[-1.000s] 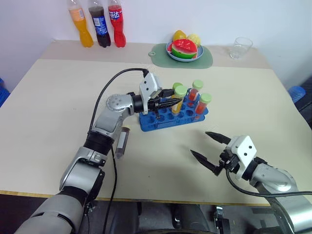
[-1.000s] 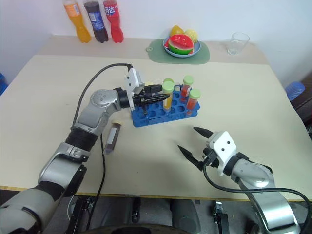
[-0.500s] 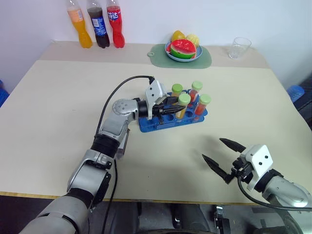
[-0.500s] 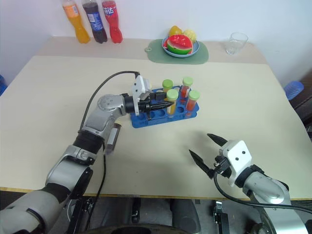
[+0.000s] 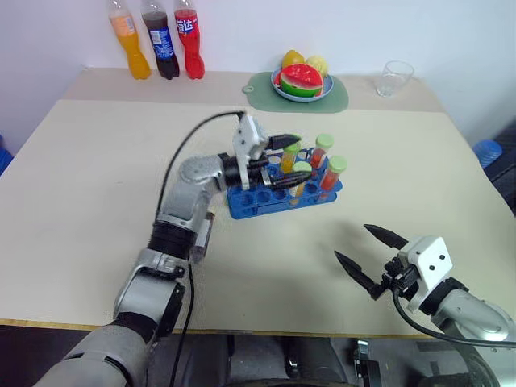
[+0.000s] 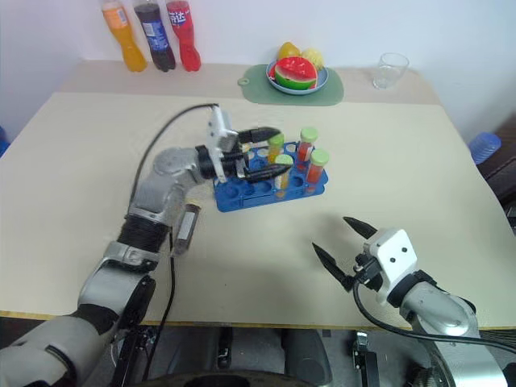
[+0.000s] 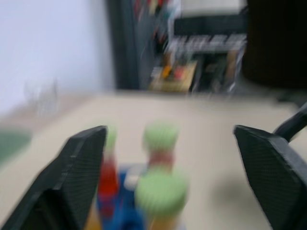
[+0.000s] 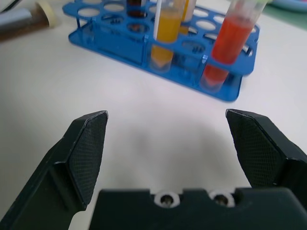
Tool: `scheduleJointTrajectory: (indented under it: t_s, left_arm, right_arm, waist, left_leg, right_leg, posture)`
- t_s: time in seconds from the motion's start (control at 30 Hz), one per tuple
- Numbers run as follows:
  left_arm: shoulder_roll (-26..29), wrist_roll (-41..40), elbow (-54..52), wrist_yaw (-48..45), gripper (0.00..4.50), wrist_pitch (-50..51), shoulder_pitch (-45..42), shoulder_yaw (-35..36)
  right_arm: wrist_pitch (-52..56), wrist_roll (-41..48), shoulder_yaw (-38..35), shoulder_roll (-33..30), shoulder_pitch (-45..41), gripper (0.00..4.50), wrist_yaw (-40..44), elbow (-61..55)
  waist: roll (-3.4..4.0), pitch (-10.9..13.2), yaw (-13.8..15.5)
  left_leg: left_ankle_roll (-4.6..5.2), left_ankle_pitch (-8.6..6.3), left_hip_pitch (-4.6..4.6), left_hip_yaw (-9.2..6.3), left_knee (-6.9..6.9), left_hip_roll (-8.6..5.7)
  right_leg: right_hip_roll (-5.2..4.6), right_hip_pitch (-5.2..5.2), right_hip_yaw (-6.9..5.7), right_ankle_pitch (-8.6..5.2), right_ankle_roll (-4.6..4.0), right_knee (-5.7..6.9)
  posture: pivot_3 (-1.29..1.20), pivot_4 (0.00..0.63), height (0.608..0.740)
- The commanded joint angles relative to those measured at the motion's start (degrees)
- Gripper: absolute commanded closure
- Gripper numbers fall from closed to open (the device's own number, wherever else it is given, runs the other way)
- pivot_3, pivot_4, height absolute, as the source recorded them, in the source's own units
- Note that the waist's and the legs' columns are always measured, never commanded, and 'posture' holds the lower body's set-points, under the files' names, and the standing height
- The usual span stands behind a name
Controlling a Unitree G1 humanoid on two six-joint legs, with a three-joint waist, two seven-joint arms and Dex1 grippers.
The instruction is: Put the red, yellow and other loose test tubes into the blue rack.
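The left gripper [image 5: 287, 162] hangs spread wide over the bright blue plastic tube rack [image 5: 260, 201] (four green-capped tubes inside). The right gripper [image 5: 365, 256] is spread too, pinching nothing. No label is readable on the brown tube [image 6: 185, 229] lying on the table.

Some legible text on bottle labels [image 5: 163, 37].

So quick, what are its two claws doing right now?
Left gripper: open, holding nothing, above the blue rack.
Right gripper: open, empty.

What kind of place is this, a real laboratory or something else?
Probably a robot test room, not a real laboratory. The blue rack of capped tubes shares a plain table with soda bottles, a plate of fruit and a clear cup.
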Motion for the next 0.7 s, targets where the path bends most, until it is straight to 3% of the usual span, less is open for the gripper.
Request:
scheduleJointTrajectory:
  t_s: [0.03, 0.1, 0.2, 0.3, 0.37, 0.53, 0.7]
  left_arm:
    - [2.89, -8.78, -10.48, 4.04, 0.19, 11.78, 0.24, 5.32]
    - [4.52, -13.97, -13.41, 11.03, 0.19, 21.00, -1.15, 9.93]
    - [10.14, -13.59, -17.33, 28.46, 0.19, 43.94, -4.36, 14.31]
    - [13.80, -15.10, -18.31, 36.30, 0.19, 67.83, -8.63, 18.15]
    - [16.27, -17.86, -14.62, 40.20, 0.19, 77.18, -11.21, 17.90]
    - [35.77, -48.92, 0.50, 41.07, 0.19, 78.56, -13.69, -4.24]
    - [44.61, -66.59, 5.53, 44.09, 0.19, 78.56, -19.73, -22.20]
  right_arm:
    - [-0.14, 1.24, 0.49, -1.02, -1.90, 0.13, 1.81, 0.28]
    - [-0.05, 1.49, 1.30, -1.53, -3.61, 0.13, 3.09, 1.58]
    - [-0.04, 1.94, 2.80, -2.53, -6.92, 0.13, 5.41, 4.40]
    - [-0.33, 2.03, 4.28, -3.19, -10.00, 0.13, 7.67, 7.23]
    - [-0.58, 2.13, 5.12, -3.46, -11.68, 0.13, 8.90, 8.92]
    - [-0.78, 1.80, 7.13, -3.29, -13.27, 0.13, 10.05, 10.02]
    - [-0.74, 1.74, 8.85, -2.51, -13.73, 0.13, 9.96, 9.88]
  waist:
    - [0.00, 0.00, 0.13]
    - [0.00, 0.00, 0.14]
    - [-0.05, 0.03, 0.11]
    - [-0.03, 0.03, -0.04]
    - [-0.12, 0.08, 0.08]
    - [-0.09, 0.09, -0.21]
    - [-0.13, 0.12, 0.14]
  left_leg:
    - [0.00, 0.00, 0.01, -0.01, 0.00, 0.00]
    - [0.00, 0.00, 0.01, -0.01, 0.02, 0.00]
    - [0.00, 0.00, 0.01, -0.05, 0.04, 0.00]
    - [0.00, 0.00, 0.03, -0.07, 0.00, -0.01]
    - [0.00, 0.00, 0.02, -0.08, -0.01, -0.01]
    - [-0.01, 0.00, 0.08, -0.12, -0.11, 0.01]
    - [-0.02, 0.01, 0.03, -0.09, -0.08, -0.02]
  right_leg:
    - [0.01, 0.00, 0.00, 0.00, 0.01, 0.00]
    - [0.01, 0.02, 0.00, 0.00, 0.00, 0.01]
    - [0.01, 0.03, 0.00, 0.03, 0.06, 0.02]
    - [0.02, 0.02, -0.01, 0.03, 0.11, 0.04]
    - [0.03, 0.02, -0.04, 0.03, 0.14, 0.05]
    - [0.01, -0.06, -0.04, 0.02, 0.14, 0.20]
    - [-0.06, -0.10, -0.04, -0.01, 0.05, 0.21]
  posture:
    - [0.00, 0.150, 0.740]
    - [0.00, 0.150, 0.740]
    - [0.00, 0.150, 0.740]
    - [0.00, 0.150, 0.740]
    - [0.00, 0.150, 0.740]
    - [0.00, 0.150, 0.740]
    - [0.00, 0.150, 0.740]
